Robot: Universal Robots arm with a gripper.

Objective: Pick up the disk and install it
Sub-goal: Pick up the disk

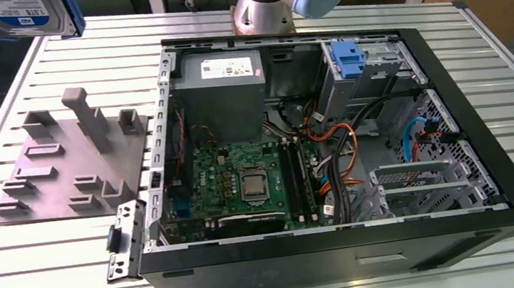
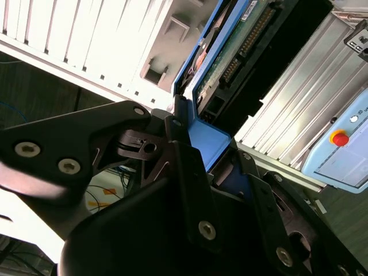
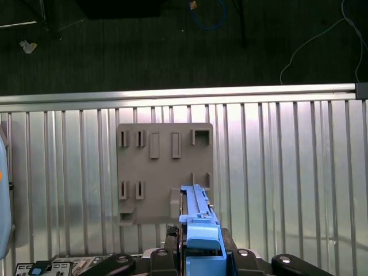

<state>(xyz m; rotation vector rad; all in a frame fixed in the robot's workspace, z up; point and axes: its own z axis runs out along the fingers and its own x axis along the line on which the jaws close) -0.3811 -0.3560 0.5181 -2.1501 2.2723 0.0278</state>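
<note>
The disk [image 1: 28, 16], silver with a white-and-blue label and blue side rails, hangs above the counter [image 1: 38, 246] at the exterior view's left. In the second wrist view the black fingers [image 2: 187, 167] are clamped on its blue rail, with its green circuit board showing. The exterior view shows the open computer case [image 1: 331, 122].

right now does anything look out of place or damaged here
Nothing looks spilled or damaged. The disk is clamped in the gripper, up over the grey fixture plate, not lying askew.
</note>
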